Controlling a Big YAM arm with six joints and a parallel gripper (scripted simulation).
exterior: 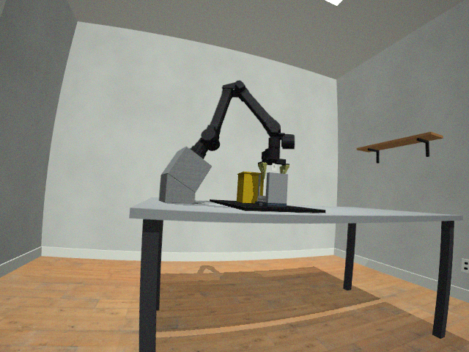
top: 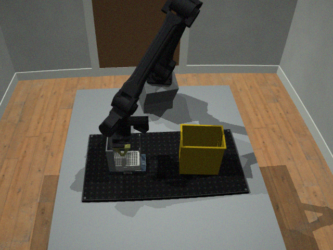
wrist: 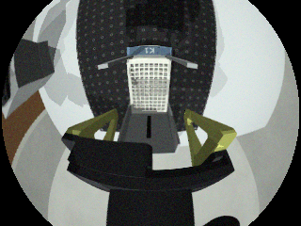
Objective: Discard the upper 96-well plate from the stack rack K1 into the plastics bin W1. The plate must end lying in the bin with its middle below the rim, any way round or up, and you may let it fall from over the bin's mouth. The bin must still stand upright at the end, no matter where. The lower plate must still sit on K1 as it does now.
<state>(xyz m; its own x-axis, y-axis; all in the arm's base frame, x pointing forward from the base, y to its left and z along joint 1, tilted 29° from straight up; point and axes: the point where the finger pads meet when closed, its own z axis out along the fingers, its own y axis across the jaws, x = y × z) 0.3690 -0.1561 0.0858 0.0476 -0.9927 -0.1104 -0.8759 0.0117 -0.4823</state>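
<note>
Hanging fully spread and empty, the gripper (top: 122,149) sits just above stack rack K1 (top: 110,161), the upper 96-well plate (top: 126,158) directly below it; a skewed descent risks dislodging the lower plate.

Lower plate hidden under upper plate (top: 126,158)
</note>
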